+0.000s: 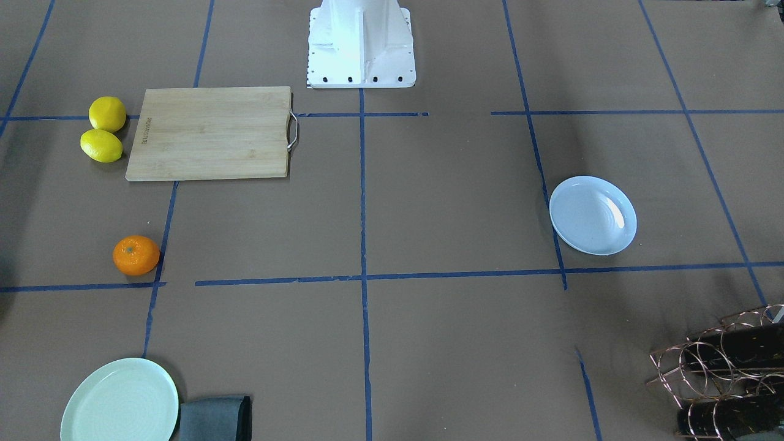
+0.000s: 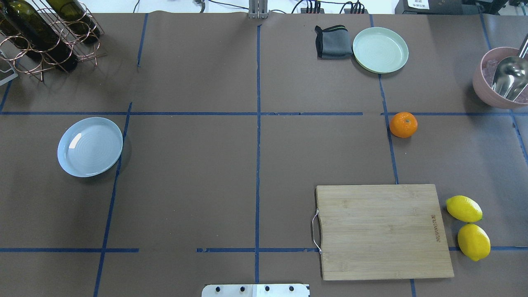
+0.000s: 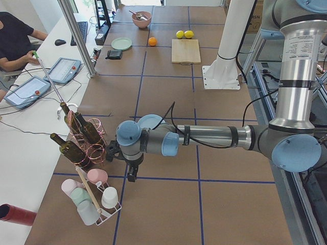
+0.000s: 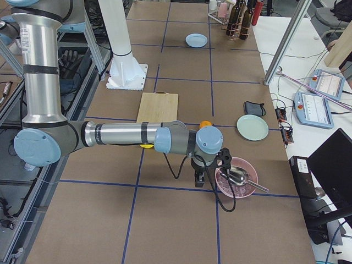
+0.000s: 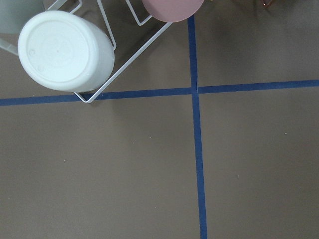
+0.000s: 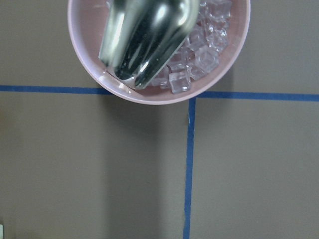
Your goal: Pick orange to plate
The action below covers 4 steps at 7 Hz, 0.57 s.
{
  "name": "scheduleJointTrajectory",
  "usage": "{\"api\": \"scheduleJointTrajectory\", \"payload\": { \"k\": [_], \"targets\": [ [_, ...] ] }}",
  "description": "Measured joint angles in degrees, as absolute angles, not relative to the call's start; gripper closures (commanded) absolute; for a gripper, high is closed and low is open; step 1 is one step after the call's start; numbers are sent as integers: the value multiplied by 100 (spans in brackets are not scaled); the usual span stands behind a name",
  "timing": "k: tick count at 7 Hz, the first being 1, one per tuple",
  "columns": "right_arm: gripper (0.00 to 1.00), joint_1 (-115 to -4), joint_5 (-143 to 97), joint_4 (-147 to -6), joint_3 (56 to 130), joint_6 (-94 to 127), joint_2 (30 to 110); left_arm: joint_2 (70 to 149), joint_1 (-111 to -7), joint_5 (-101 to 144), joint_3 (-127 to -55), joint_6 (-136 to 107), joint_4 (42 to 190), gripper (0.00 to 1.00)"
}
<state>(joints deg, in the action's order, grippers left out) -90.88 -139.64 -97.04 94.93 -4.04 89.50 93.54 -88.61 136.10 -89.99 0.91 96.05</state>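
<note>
The orange [image 2: 403, 124] lies on the brown table in the right half of the overhead view, beside a blue tape line; it also shows as orange [image 1: 136, 255]. The pale bluish plate [image 2: 90, 146] sits far off on the left side, with nothing on it. My left gripper [image 3: 132, 174] hangs near the cup rack, past the plate at the table's left end. Beside a pink bowl at the right end, near the orange, hangs my right gripper [image 4: 199, 177]. The right one is open; whether the left is open or shut, I cannot tell. Neither wrist view shows fingers.
A wooden cutting board [image 2: 381, 231] and two lemons [image 2: 464, 208] lie near the robot on the right. A mint-green plate [image 2: 380, 50] and grey cloth [image 2: 332, 41] sit far right. A pink bowl of ice with a scoop [image 2: 501, 78], a wine rack [image 2: 45, 37] and a cup rack [image 3: 94, 196] stand at the table's ends.
</note>
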Motion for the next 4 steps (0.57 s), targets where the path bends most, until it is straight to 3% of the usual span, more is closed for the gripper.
{"api": "scheduleJointTrajectory", "payload": {
  "k": [4],
  "targets": [
    [0,-9025,-13981,-9708,9790,-412,8667,9660,-7570,13647,-8966,-148,10903,0]
  ]
}}
